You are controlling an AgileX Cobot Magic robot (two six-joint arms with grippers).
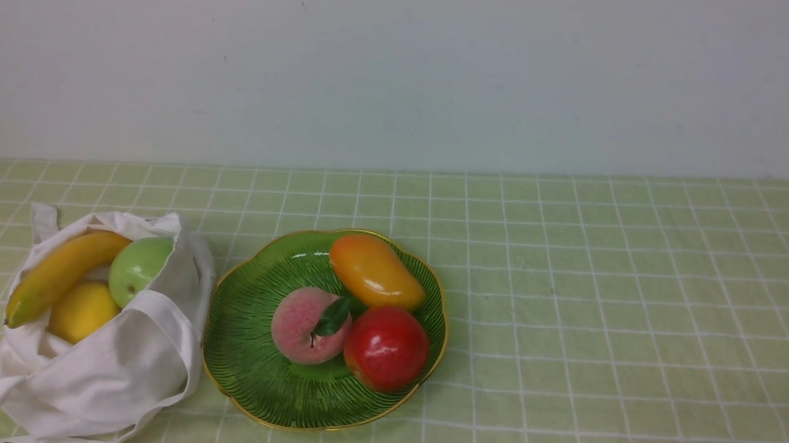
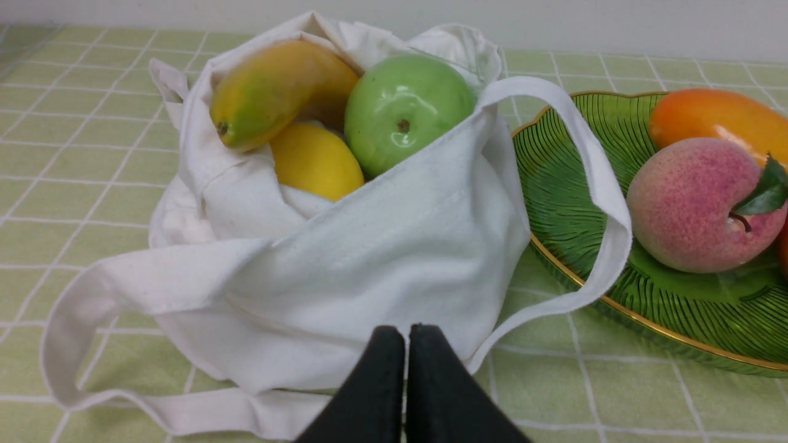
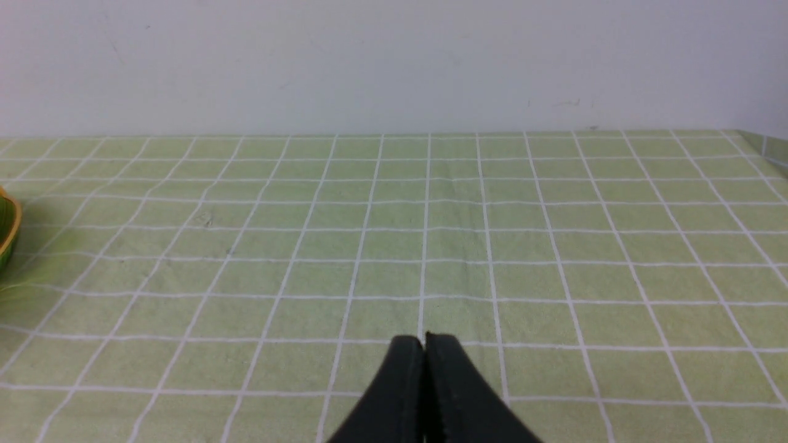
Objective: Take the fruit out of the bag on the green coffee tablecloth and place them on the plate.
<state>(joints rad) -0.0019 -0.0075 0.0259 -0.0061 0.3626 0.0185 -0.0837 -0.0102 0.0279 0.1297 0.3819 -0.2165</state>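
Count: 2 grippers, 1 bag, 1 plate, 6 fruits (3 in bag, 3 on plate).

Nearest: black left gripper, jaws pressed together, holding nothing, tips just in front of the soft white cloth tote bag. Black right gripper likewise closed and empty, over bare pale yellow-green grid-lined tablecloth, well apart from everything.

Bag sits at the robot's left on the cloth, mouth open upward, slumped. One wide strap trails toward the near-left edge; in the left wrist view the other loops over toward the plate rim.

In bag: 1 yellow banana, long axis diagonal, one end low at near-left, other end up toward far-right, resting on the bag's rim. 1 glossy green apple just beside it on the plate side. 1 yellow lemon under the banana, nearer than the apple.

Round green dish with scalloped gold rim just beside the bag, centre of the cloth. On it: 1 matte pink peach, dark leaf pointing far-right; 1 shiny red apple touching the peach; farthest, 1 orange-yellow mango-shaped fruit, long axis running far-left to near-right.
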